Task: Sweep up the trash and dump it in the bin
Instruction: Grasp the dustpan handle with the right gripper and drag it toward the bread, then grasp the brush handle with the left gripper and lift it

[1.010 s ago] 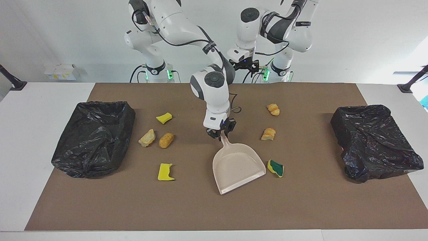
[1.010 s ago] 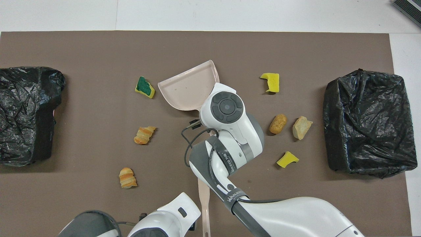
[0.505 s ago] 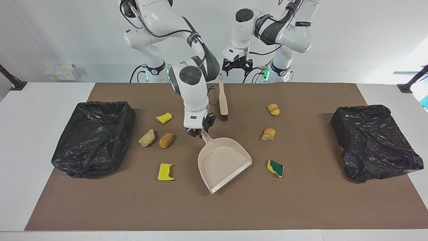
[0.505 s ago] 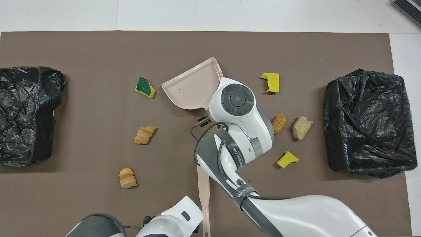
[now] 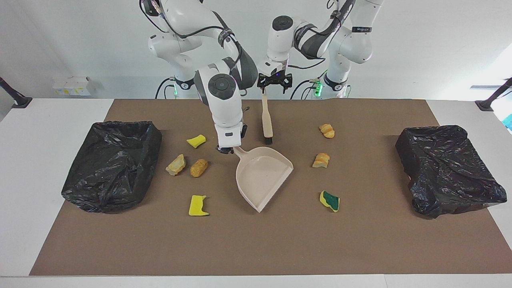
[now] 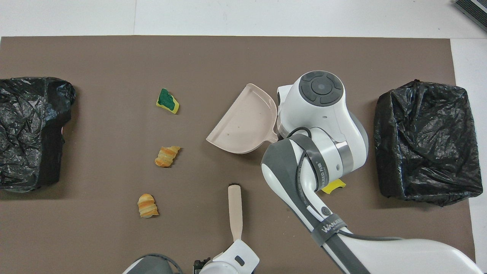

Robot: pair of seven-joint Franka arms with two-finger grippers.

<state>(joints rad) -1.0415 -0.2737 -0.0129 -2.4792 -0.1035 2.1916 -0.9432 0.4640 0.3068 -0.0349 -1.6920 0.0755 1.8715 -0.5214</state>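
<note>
- A white table (image 5: 48,120) carries a wide brown mat (image 5: 360,240), and everything lies on the mat.
- Two bins lined with black bags sit at the mat's ends, the right-end bin (image 5: 112,164) at the right arm's end and the left-end bin (image 5: 448,168) at the left arm's.
- The beige dustpan (image 5: 262,176) is near the mat's middle. Its handle points toward the right arm's end. Its open mouth faces away from the robots and toward the left arm's end.
- The right gripper (image 5: 229,150) is pressed together on the end of the dustpan's handle. I cannot tell whether the pan rests on the mat or hangs just above it.
- The hand brush (image 5: 266,120) lies nearer to the robots than the pan. Its long axis runs toward and away from them, with the handle end nearest them and the dark bristles farthest.
- The left gripper (image 5: 274,85) hovers right over that handle end with its fingers spread wide and holding nothing. The left arm is plainly the nearer one to the brush, and its likely next move is a straight drop onto the handle.
- The trash is seven scraps.
  - Four lie toward the right arm's end: a yellow wedge (image 5: 196,141), a tan lump (image 5: 176,165), an orange lump (image 5: 199,168) and a yellow sponge (image 5: 198,206).
  - Three lie toward the left arm's end: two bread lumps (image 5: 321,160) and a green-topped sponge (image 5: 330,201), near the pan's mouth.
</note>
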